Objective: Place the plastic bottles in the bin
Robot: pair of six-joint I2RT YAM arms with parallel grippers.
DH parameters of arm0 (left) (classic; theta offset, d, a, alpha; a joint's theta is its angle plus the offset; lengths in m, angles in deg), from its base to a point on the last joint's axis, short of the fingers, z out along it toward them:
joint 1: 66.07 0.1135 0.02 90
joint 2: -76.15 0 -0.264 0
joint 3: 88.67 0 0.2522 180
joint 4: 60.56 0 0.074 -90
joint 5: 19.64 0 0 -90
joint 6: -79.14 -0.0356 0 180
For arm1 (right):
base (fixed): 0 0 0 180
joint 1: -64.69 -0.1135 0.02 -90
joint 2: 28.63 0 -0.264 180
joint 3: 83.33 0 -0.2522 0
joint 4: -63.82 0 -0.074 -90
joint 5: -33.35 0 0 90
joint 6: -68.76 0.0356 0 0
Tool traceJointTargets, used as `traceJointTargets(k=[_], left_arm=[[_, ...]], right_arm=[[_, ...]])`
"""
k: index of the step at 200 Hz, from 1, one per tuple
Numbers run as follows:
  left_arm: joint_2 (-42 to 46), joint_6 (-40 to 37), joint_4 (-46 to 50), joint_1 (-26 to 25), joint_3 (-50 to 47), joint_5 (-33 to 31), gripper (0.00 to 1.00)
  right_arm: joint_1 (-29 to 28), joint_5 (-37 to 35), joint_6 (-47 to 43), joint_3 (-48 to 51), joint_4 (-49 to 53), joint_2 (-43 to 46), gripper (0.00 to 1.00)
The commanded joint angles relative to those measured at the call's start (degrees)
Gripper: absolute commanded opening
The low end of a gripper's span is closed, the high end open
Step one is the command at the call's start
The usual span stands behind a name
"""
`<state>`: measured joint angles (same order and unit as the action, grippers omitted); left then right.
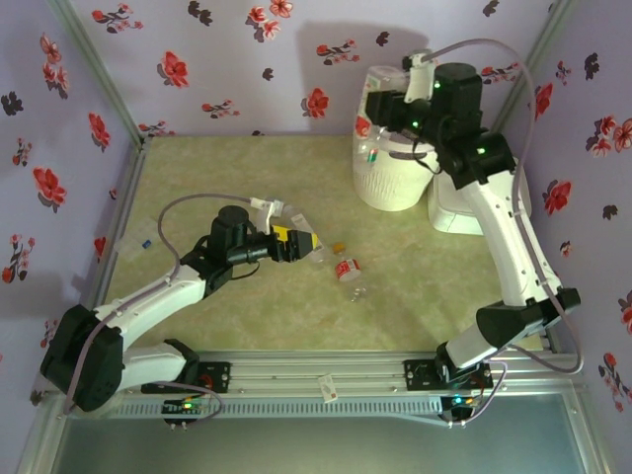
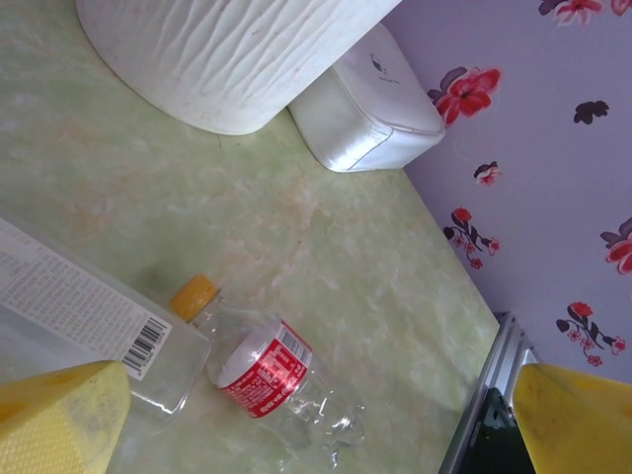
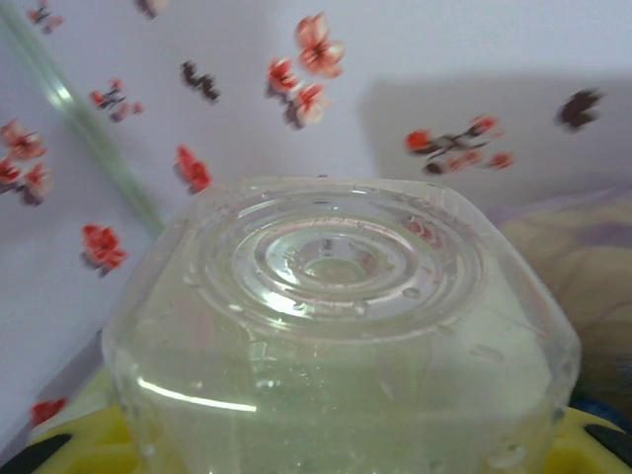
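At the centre of the top view, the left end effector (image 1: 304,242) is held well above the table (image 1: 425,286) with its yellow fingers (image 2: 59,420) spread wide apart, gripping nothing. In the left wrist view, a clear bottle with a white barcode label (image 2: 89,306) lies just beside the finger at the lower left of the frame. It does not touch that finger.

Lower centre in that view, a crushed bottle with a red label (image 2: 272,375) lies on its side. Its orange cap (image 2: 193,296) points toward the barcode bottle, and the two are nearly touching. In the top view this red-labelled bottle sits just right of centre.

In the upper right of the top view stands the bin (image 1: 395,188), cream-white with ribbed sides. A flat white box (image 1: 456,215) sits against its right side. The right arm reaches up over the bin's rim.

In the right wrist view, the right end effector (image 3: 326,434) is clamped on a clear bottle (image 3: 336,296). The bottle's squarish base faces the camera, with yellow pads at the bottom corners of the frame.
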<state>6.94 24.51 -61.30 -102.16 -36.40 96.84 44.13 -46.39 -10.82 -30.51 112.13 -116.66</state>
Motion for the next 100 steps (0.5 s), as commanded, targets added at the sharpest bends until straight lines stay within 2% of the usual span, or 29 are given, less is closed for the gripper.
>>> traceJointTargets(k=[1, 30, 51, 100], left_arm=[[0.76, -0.48, 0.26, 0.24, -0.61, -0.99, 1.0], [0.82, -0.4, 0.83, 0.4, -0.7, -1.19, 1.0], [1.05, -0.36, 1.31, 0.41, -0.7, -1.31, 1.0], [3.23, -0.69, 3.81, 0.53, -0.83, -2.83, 1.0]], right_arm=[[3.07, -5.36, -3.19, -4.95, 1.92, -0.5, 0.31], [7.55, -8.44, -3.49, -8.84, 1.84, -2.63, 0.21], [10.15, -10.51, -4.11, -11.56, 2.61, -4.96, 0.18], [11.11, -18.21, -9.31, -17.67, 5.64, -11.91, 0.15]])
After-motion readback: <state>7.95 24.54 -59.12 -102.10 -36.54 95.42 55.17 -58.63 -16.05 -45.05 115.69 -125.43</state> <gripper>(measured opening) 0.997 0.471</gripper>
